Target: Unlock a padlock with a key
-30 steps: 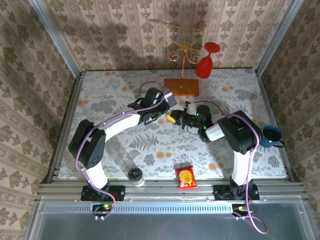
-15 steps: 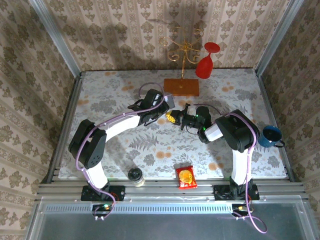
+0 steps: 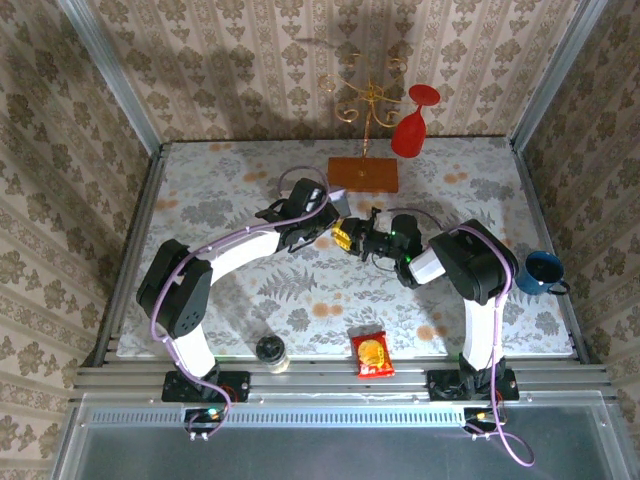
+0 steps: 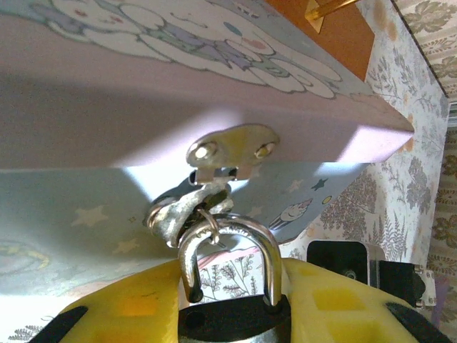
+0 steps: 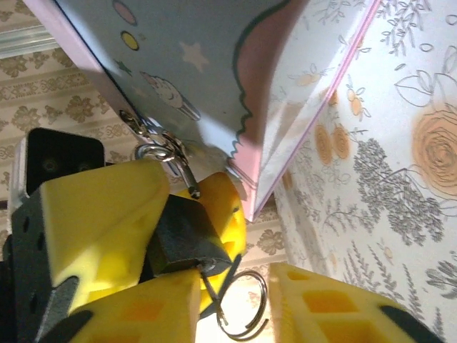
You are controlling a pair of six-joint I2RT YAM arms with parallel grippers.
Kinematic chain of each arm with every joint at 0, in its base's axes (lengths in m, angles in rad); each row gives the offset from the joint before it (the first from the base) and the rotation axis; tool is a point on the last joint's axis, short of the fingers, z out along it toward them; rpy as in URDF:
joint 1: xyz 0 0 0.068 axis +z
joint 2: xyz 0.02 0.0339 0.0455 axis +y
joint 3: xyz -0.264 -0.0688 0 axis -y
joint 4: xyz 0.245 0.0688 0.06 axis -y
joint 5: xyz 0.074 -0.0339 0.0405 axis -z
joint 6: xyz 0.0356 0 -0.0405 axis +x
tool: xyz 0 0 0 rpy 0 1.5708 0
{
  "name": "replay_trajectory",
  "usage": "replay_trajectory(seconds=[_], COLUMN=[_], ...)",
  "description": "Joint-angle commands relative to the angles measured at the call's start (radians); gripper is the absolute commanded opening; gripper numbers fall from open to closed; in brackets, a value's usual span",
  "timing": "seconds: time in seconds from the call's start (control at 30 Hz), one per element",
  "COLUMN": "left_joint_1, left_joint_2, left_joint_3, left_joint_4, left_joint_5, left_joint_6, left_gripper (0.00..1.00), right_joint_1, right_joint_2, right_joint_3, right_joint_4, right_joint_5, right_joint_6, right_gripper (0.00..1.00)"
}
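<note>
The left tool (image 4: pixel 230 314) clamps the dark padlock (image 5: pixel 187 236), which hangs from the cartoon tin's (image 4: pixel 107 100) hasp (image 4: pixel 230 146). Beside that hasp, the right tool (image 5: pixel 232 304) stands parted around the key ring (image 5: pixel 263 286), seemingly without touching it.

The left arm (image 3: pixel 235 250) and the right arm (image 3: pixel 480 265) are built alike: white, rounded link shells between bulky black joint housings, each on a black base (image 3: pixel 205 385). A lilac cable (image 3: pixel 155 330) loops out near each base and runs along the links. The left tool (image 3: pixel 330 217) and the right tool (image 3: pixel 358 240) carry blocky, wedge-shaped yellow fingers (image 5: pixel 136 314) on black mounts with small screw holes.
</note>
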Motion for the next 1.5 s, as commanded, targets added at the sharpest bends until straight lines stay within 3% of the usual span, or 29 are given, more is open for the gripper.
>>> replay_trajectory(seconds=[0.0, 0.23, 0.6, 0.87, 1.1, 1.47], left_joint_1=[-0.065, -0.062, -0.073, -0.102, -0.123, -0.151], left_joint_2=[-0.041, -0.019, 0.028, 0.078, 0.131, 0.174], left_joint_3=[0.006, 0.013, -0.002, 0.014, 0.019, 0.051], left_joint_4=[-0.055, -0.087, -0.122, -0.164, -0.182, -0.257], left_joint_5=[0.159, 0.16, 0.134, 0.112, 0.126, 0.082], left_joint_6=[-0.012, 0.002, 0.035, 0.07, 0.065, 0.117], left_gripper=[0.0, 0.0, 0.0, 0.0, 0.06, 0.07], right_joint_1=[-0.01, -0.022, -0.022, -0.022, -0.022, 0.006], right_joint_2=[0.0, -0.124, -0.51, -0.715, -0.72, -0.55], right_joint_3=[-0.013, -0.082, -0.129, -0.093, -0.043, -0.001], right_joint_4=[-0.016, -0.193, -0.801, -1.068, -1.169, -1.138], right_joint_5=[0.113, 0.138, 0.332, 0.452, 0.443, 0.321], right_joint_6=[-0.061, -0.21, -0.57, -0.743, -0.84, -0.933], right_gripper=[0.39, 0.51, 0.61, 0.65, 0.65, 0.49])
